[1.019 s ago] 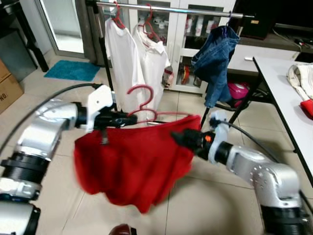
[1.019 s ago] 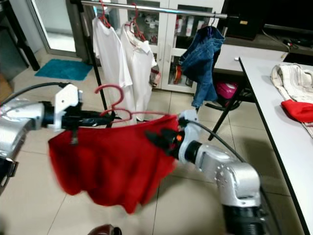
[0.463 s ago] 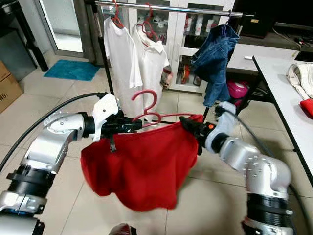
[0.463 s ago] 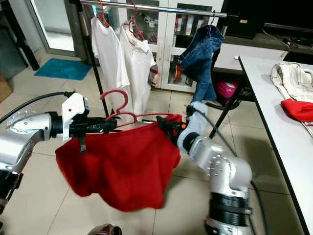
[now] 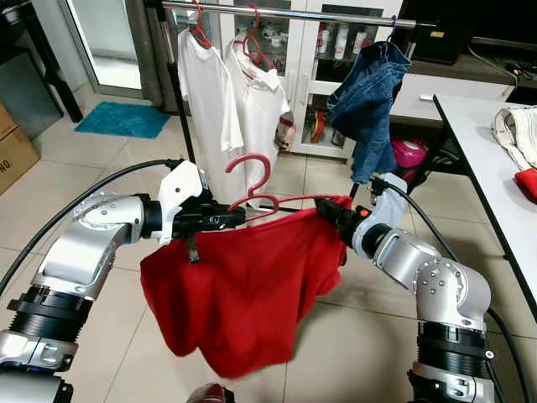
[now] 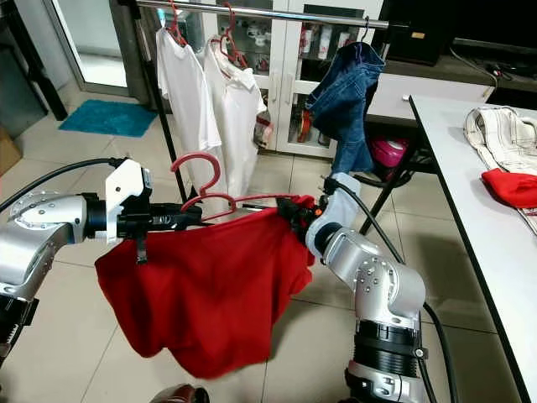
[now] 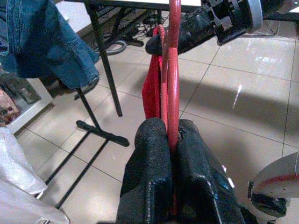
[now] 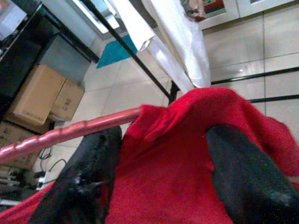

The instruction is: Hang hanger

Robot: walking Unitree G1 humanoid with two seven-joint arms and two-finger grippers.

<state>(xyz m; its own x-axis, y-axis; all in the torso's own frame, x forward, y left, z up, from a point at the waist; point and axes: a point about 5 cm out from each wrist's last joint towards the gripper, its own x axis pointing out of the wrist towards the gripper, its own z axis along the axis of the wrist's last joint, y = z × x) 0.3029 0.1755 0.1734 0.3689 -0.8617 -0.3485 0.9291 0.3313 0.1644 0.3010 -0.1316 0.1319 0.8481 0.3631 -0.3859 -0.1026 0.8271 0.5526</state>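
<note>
Left gripper (image 5: 225, 220) at 9 o'clock of centre in the eye view, both black fingers (image 7: 154, 163) pinched tight on the pink plastic hanger (image 5: 252, 191) near its left shoulder; wrist view shows the pink bar clamped between the pads. Right gripper (image 5: 330, 213) at 3 o'clock, fingers (image 8: 88, 172) spread apart around the hanger's right end and the cloth there, the red bunch sitting between them; contact with the pads unclear. Red fabric garment (image 5: 239, 290) draped over the hanger, hanging toward 6 o'clock above the beige tiled floor (image 5: 369, 336). Hanger held level, hook pointing to 12 o'clock, well below the silver clothes rail (image 5: 294, 14). On that rail: two white shirts (image 5: 231, 109) at 11 o'clock, blue denim jeans (image 5: 369, 101) at 1 o'clock. White table (image 5: 482, 151) at 3 o'clock edge.
</note>
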